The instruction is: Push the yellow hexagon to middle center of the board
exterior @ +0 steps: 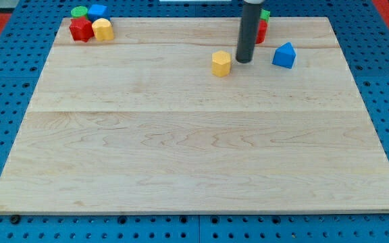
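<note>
The yellow hexagon lies on the wooden board, above and right of the board's middle. My tip is just to the right of the hexagon, close to its right side. The dark rod rises from it to the view's top edge.
A blue block lies right of my tip. A red block with a green block behind it is partly hidden by the rod. At the top left stand a red block, a yellow block, a green block and a blue block.
</note>
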You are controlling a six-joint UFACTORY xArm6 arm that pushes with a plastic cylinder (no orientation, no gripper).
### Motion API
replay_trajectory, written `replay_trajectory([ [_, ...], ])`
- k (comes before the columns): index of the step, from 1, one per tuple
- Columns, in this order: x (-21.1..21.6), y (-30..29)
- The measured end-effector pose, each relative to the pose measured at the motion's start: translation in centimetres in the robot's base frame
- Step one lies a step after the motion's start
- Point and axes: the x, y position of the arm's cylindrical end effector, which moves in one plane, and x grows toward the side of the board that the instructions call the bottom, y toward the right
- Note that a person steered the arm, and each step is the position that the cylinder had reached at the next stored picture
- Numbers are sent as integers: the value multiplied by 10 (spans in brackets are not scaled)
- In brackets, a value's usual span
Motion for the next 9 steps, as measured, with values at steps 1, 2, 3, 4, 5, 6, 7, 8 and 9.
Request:
replay_trajectory([
  [1, -1, -64],
  [2, 9, -98],
  [3, 11, -144],
  [4, 11, -263],
  [5, -12, -380],
  [6, -12, -380],
  [7, -39, -372],
  [8, -76, -361],
  [9, -107, -359],
])
